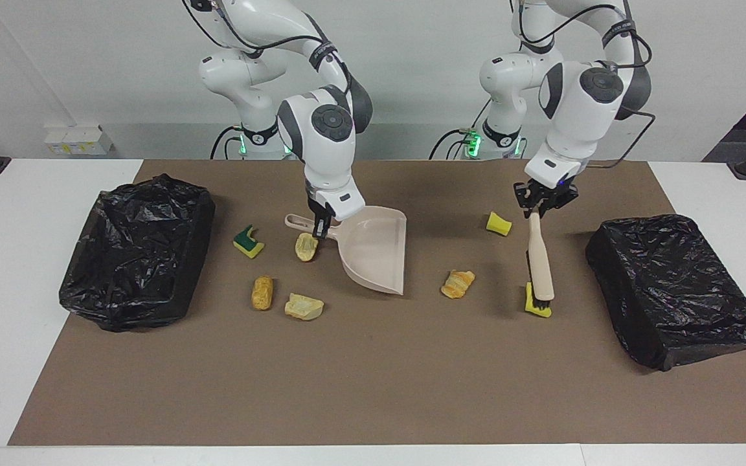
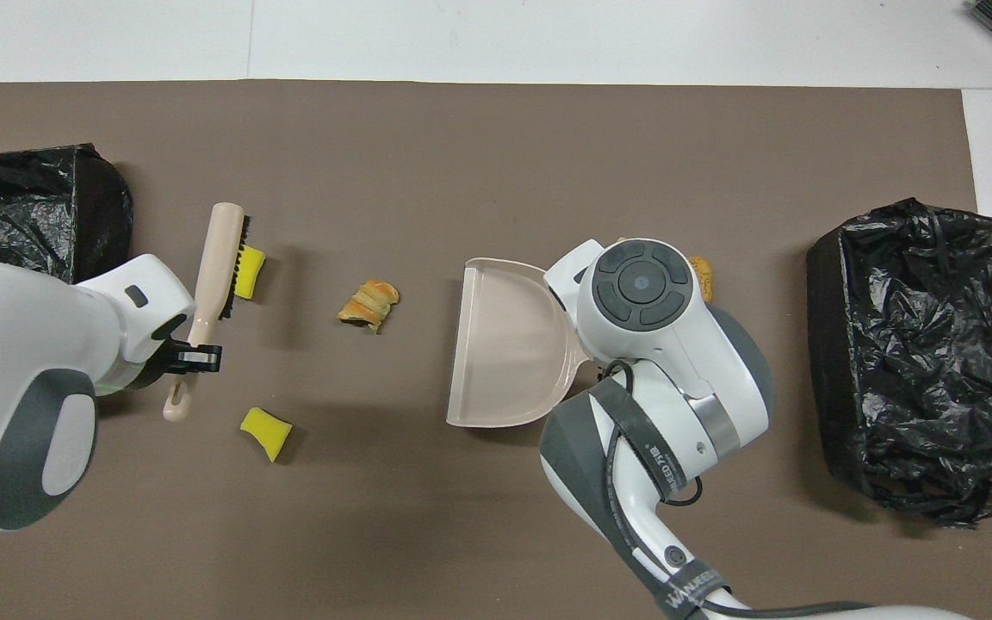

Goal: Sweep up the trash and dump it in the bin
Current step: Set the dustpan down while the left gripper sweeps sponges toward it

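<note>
Seven bits of trash lie on the brown mat, but the overhead view shows only four, since the right arm hides the rest. The facing view shows them all: a green sponge [image 1: 247, 241], three bread chunks [image 1: 306, 246] beside the dustpan [image 1: 375, 254], a pastry [image 1: 458, 283] in the middle, and two yellow sponges [image 1: 498, 224]. The right gripper [image 1: 318, 228] is shut tight on the smooth beige dustpan's handle. The left gripper [image 1: 543, 202] is shut tight on the brush [image 1: 539, 265], whose black bristles hover above one yellow sponge. Two crinkly black bins [image 1: 133, 249] sit at the ends of the surface.
</note>
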